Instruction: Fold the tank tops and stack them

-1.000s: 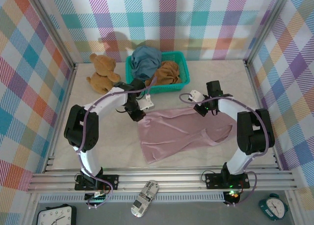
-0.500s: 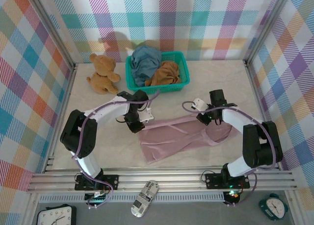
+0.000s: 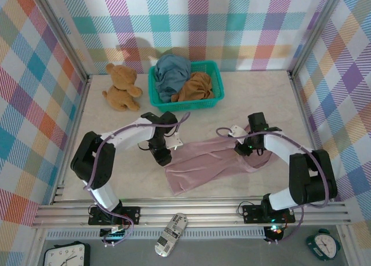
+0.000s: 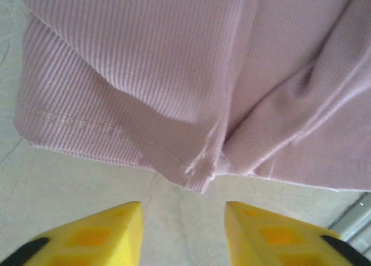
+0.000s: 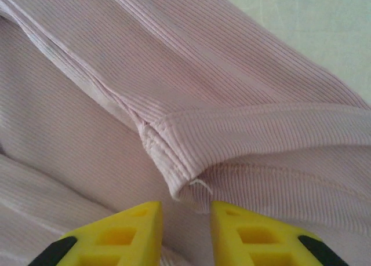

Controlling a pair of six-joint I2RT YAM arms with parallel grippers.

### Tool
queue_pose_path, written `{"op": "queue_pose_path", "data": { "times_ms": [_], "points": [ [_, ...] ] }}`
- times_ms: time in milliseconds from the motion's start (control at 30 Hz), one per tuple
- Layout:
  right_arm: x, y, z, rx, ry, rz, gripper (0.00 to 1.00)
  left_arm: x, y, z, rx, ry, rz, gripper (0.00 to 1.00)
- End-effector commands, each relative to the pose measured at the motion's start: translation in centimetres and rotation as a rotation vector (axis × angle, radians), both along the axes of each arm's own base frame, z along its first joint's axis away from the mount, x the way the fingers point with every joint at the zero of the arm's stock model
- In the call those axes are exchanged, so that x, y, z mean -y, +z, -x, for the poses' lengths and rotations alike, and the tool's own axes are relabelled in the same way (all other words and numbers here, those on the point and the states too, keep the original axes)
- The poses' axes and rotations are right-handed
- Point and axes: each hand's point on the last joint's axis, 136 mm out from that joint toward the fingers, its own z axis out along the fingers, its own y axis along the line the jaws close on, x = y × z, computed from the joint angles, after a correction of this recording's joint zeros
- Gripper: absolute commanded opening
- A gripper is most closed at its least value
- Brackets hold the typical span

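Dusty pink ribbed tank top (image 3: 214, 161) is laid rumpled on the surface (image 3: 261, 98); left tool (image 4: 182, 209) is held spread beside its hem, right tool (image 5: 185, 208) slightly parted over it.

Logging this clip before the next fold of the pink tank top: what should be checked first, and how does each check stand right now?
1. Left gripper free of cloth: ok. Its jaws are apart and the edge of the pink tank top lies beyond its fingertips.
2. Right gripper free of cloth: cannot tell. Its jaws are apart, but a folded seam sits right at the tips.
3. Pink top lying flat: not ok. Creases run across it.
4. Blue tank top and ochre tank top out of the way: ok. Both are in the teal basket.
5. Teddy bear clear: ok. It sits beside the basket, apart from the pink top.
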Motion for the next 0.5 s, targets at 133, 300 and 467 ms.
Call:
{"op": "queue_pose_path", "data": {
  "times_ms": [133,300,467],
  "points": [
    [1.3,4.2,-1.0,0.076,-0.278,-0.083,0.48,3.9,5.3,-0.3,0.006,0.194,0.213,0.53],
    [5.7,7.6,-5.8,0.086,-0.878,-0.324,0.53,7.4,4.4,-4.0,-0.007,0.371,0.281,0.54],
    [10.2,6.5,-8.3,0.021,-1.245,-0.335,0.53,8.2,2.3,-6.6,0.018,0.474,0.236,0.54]
  ]
}}
